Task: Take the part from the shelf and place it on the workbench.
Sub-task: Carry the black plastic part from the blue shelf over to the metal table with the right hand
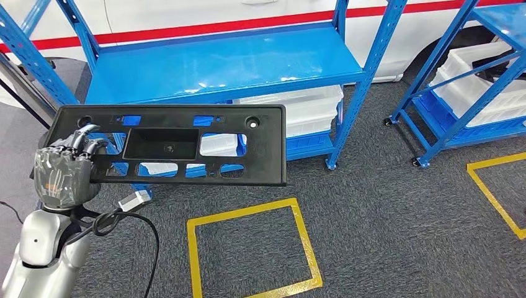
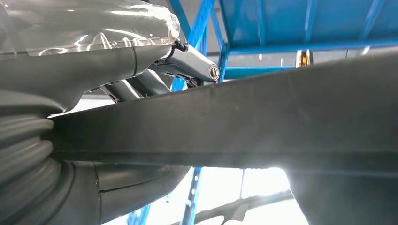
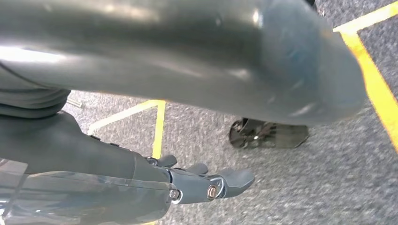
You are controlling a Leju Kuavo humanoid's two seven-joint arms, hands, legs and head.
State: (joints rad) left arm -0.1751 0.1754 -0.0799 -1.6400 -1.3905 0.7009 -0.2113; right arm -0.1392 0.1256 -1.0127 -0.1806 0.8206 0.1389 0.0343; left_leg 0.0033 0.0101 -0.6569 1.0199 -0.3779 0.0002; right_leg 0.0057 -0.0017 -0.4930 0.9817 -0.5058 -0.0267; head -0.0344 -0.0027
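Here the left hand [image 1: 62, 171] holds the part [image 1: 186, 146] before blue shelf [image 1: 223, 62]

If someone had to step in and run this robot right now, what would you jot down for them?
Left hand: grips the black part by one end, holding it flat in the air in front of the blue shelf.
Right hand: hangs low over the grey carpet, holding nothing, fingers stretched out.
Done: the part is off the shelf.
Left: carry it to the workbench and set it down. No workbench is in sight here, so the robot probably has to turn or walk first. The part sticks far out from the hand, so watch the shelf posts.
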